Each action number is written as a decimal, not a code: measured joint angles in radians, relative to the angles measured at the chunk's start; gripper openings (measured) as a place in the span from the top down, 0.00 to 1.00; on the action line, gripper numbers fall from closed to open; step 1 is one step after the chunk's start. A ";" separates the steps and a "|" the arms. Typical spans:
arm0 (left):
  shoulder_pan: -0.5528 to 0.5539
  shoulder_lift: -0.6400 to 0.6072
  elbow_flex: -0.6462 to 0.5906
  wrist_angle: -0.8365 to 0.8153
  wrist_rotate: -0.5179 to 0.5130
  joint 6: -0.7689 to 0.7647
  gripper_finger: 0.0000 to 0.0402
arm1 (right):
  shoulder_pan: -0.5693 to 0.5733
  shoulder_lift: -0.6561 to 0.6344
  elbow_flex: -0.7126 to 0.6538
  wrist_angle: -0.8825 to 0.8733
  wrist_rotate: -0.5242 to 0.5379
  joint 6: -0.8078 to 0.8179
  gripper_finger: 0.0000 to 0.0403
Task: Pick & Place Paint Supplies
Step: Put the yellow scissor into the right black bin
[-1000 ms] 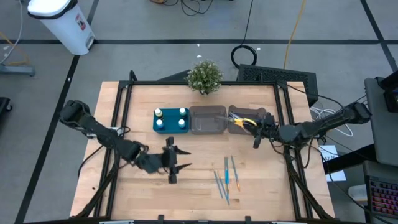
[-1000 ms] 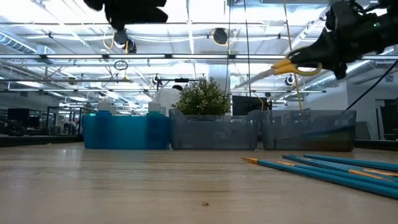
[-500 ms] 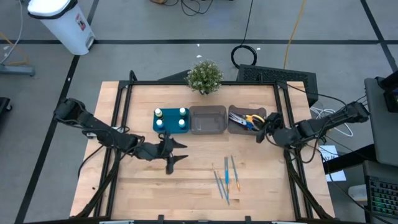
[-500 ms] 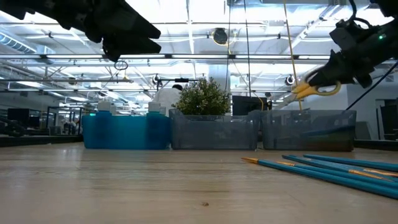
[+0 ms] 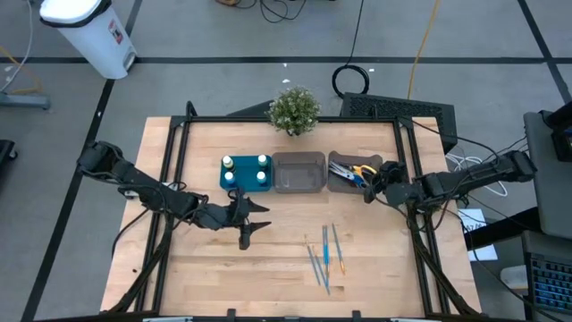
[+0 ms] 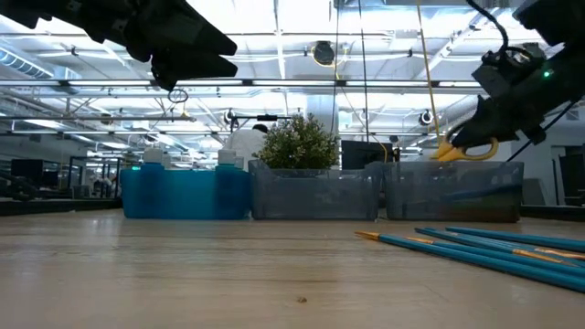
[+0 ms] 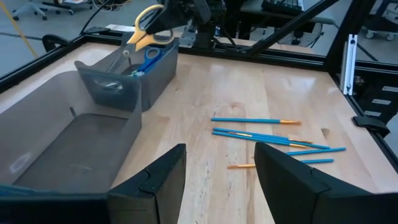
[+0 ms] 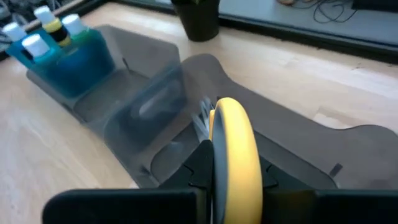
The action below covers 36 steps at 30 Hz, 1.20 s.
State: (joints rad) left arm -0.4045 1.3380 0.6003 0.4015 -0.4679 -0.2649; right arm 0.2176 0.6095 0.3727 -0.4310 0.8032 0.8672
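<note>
My right gripper is shut on yellow-handled scissors over the right grey bin. The scissors also show in the low view and in the left wrist view. Blue-handled scissors lie inside that bin. Several thin blue brushes lie flat on the table, also seen in the left wrist view. White-capped bottles stand in the teal tray. My left gripper is open and empty above the table, in front of the tray. My right gripper pinches the scissors' yellow handle loop between its two fingers. The scissors slant down from the hold, blades pointing into the right bin. Whether the tips touch anything inside is hidden by the bin wall.
An empty grey bin stands between the teal tray and the right bin. A small potted plant stands at the far edge. A black frame runs around the table. Bare wood lies along the near side.
My right gripper has gone down toward the right bin with the yellow scissors, whose blades have tipped from near level down into the bin. My left gripper has gone a little toward the teal tray and has turned; it stays open.
</note>
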 joint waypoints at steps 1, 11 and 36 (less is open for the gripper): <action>0.000 0.000 0.000 0.000 0.000 0.000 0.50 | -0.012 0.005 -0.002 0.010 -0.019 -0.009 0.94; -0.001 0.000 0.000 -0.006 0.000 -0.006 0.51 | -0.083 0.025 -0.004 0.048 -0.075 -0.048 0.92; -0.001 0.000 0.000 -0.008 -0.002 -0.007 0.50 | -0.074 0.027 -0.006 0.228 -0.114 -0.241 0.76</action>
State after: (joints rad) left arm -0.4053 1.3384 0.6003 0.3936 -0.4695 -0.2718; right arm 0.1433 0.6362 0.3672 -0.2028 0.6896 0.6261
